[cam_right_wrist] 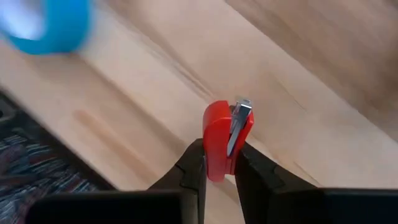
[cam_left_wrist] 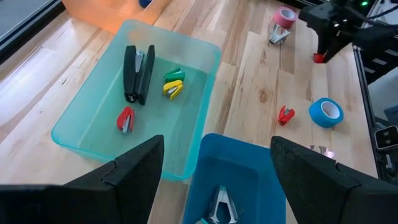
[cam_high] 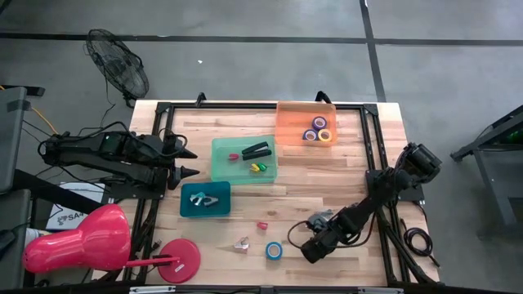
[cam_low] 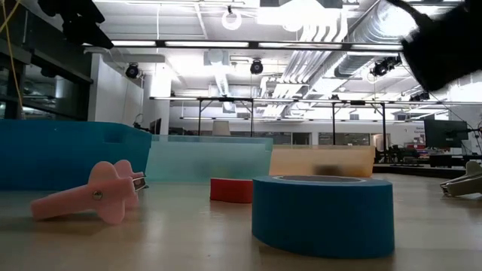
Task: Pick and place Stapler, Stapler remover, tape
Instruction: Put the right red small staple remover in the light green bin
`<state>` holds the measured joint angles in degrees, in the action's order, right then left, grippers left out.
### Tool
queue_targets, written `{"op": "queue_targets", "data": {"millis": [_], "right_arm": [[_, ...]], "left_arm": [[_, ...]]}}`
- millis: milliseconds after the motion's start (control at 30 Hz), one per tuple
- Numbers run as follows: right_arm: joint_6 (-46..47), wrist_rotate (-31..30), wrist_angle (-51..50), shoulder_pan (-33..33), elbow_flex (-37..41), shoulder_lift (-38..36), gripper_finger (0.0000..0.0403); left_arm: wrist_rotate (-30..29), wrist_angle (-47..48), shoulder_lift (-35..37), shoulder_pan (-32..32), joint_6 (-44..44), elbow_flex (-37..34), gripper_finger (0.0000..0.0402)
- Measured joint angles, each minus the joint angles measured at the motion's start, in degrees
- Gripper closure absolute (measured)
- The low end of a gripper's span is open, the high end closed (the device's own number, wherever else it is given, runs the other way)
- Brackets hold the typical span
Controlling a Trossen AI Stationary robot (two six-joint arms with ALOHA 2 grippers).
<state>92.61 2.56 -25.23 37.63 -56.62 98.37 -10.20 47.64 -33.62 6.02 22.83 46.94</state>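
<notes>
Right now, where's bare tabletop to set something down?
Free: the wood between the orange bin and the right claw. Crowded: the front edge around the blue tape roll, pink staple remover and small red stapler.

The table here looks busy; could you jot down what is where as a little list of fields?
Right gripper: shut on a small red stapler, near the table's front edge
Left gripper: open, waiting beside the green bin
Green bin: black stapler, small red, green and yellow staplers
Orange bin: tape rolls
Blue bin: a metal staple remover
Loose on table: blue tape roll, pink staple remover, another red stapler
</notes>
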Motion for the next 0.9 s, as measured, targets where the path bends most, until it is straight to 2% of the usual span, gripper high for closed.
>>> {"op": "queue_targets", "data": {"millis": [167, 500, 900], "right_arm": [[-12.3, -2.3, -0.3, -4.5, -5.6, 0.0, 0.0353], [-41.3, -2.3, -3.0, -17.1, -16.3, -0.1, 0.0353], [-66.4, 0.0, -3.2, -35.6, -18.5, -0.1, 0.0353]], "left_arm": [[0.0, -0.5, 0.0, 0.0, 0.0, 0.0, 0.0113], [0.0, -0.8, 0.0, 0.0, 0.3, 0.0, 0.0113], [0.0, -1.2, 0.0, 0.0, 1.5, 0.0, 0.0113]]}}
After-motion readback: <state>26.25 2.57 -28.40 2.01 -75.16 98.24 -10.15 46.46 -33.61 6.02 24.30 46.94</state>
